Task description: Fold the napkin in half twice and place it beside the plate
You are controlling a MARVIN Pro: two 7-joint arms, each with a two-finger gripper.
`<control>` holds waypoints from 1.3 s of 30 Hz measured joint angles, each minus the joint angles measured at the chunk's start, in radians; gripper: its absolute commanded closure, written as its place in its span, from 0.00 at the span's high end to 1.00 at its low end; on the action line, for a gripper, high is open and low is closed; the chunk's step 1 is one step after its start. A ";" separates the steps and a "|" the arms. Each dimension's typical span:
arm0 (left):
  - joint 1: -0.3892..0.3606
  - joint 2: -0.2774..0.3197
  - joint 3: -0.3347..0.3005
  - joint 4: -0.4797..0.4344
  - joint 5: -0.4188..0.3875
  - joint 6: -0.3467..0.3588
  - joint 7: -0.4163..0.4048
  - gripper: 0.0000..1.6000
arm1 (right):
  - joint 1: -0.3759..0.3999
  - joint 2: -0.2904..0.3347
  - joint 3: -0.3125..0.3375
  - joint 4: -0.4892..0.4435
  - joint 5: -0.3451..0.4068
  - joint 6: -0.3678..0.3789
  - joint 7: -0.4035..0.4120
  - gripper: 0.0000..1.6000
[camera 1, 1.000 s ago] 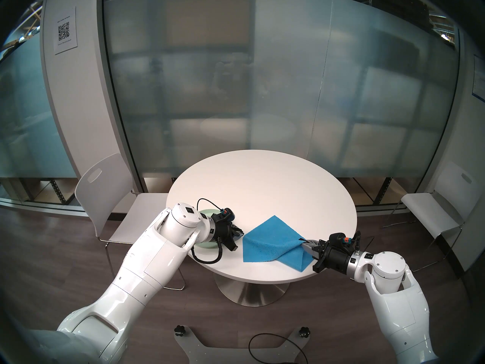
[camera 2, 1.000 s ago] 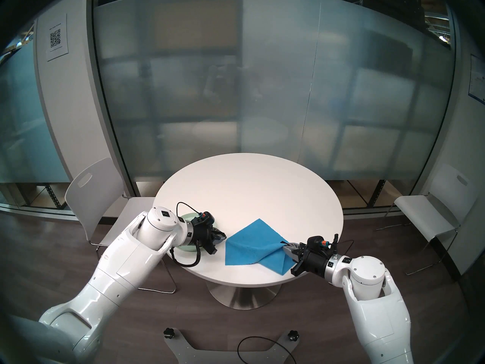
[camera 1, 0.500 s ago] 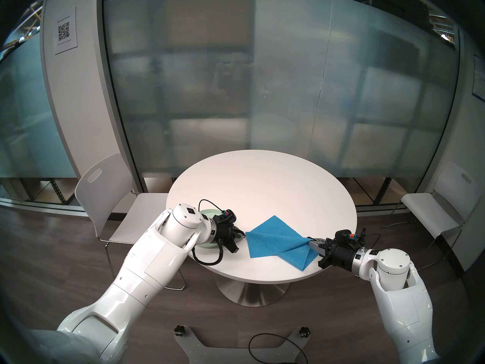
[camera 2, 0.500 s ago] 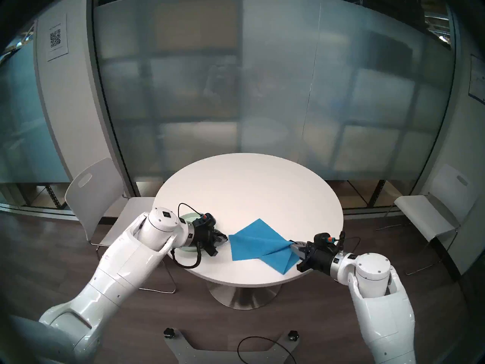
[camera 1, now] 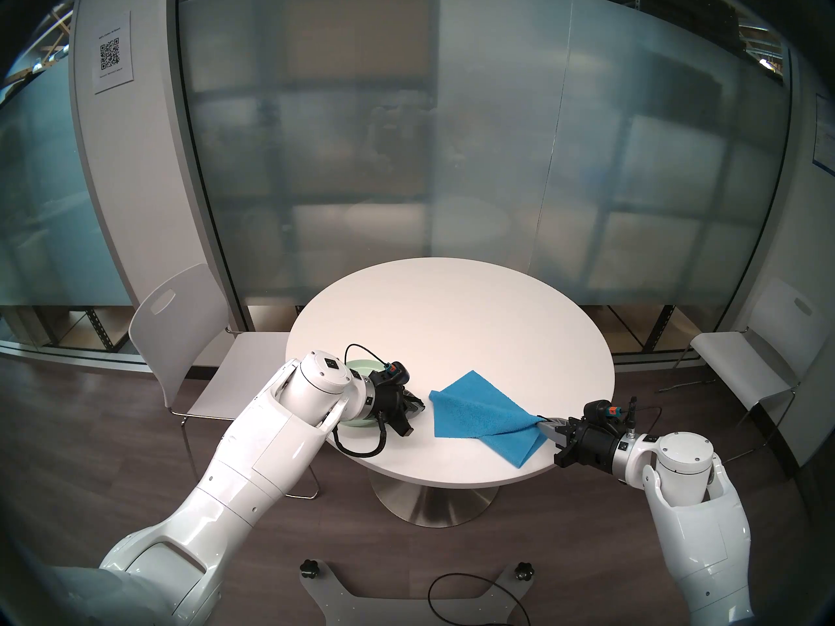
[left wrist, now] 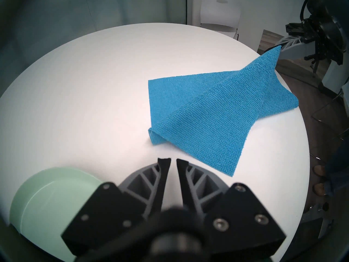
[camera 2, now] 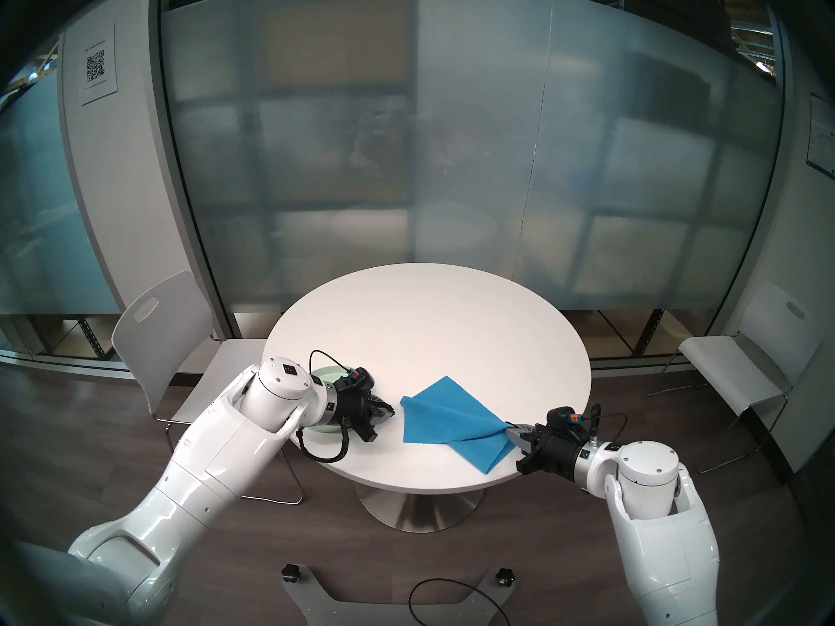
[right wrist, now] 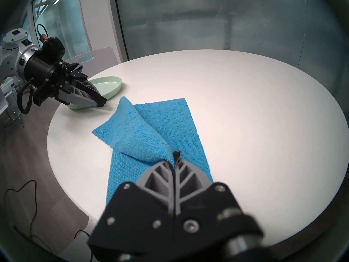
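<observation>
One blue napkin (camera 1: 479, 419) lies on one round white table (camera 1: 452, 322), a corner pinched by the right gripper (camera 1: 542, 419); the left gripper (left wrist: 173, 160), slightly parted and empty, hovers between it and one mint-green plate (left wrist: 47, 195).

My two head eyes look steeply down from above onto the round white table (camera 1: 452, 322), nearly identical. My left wrist camera peers low across it toward the right arm; my right wrist camera faces back. Both share the napkin (left wrist: 207, 108).
</observation>
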 measured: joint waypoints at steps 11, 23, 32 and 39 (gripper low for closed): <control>-0.002 -0.003 -0.003 0.003 0.000 -0.004 0.011 0.47 | 0.031 0.005 -0.030 0.088 -0.012 -0.023 -0.006 0.00; -0.005 -0.014 -0.009 -0.059 -0.020 -0.002 -0.010 0.47 | 0.054 0.014 -0.037 0.111 -0.016 -0.032 -0.012 0.00; -0.006 -0.023 -0.003 -0.089 -0.022 0.022 -0.020 0.47 | 0.061 0.018 -0.026 0.115 -0.016 -0.034 -0.020 0.00; 0.011 -0.022 0.004 -0.138 -0.023 0.036 -0.035 0.47 | 0.061 0.022 -0.017 0.116 -0.015 -0.034 -0.022 0.00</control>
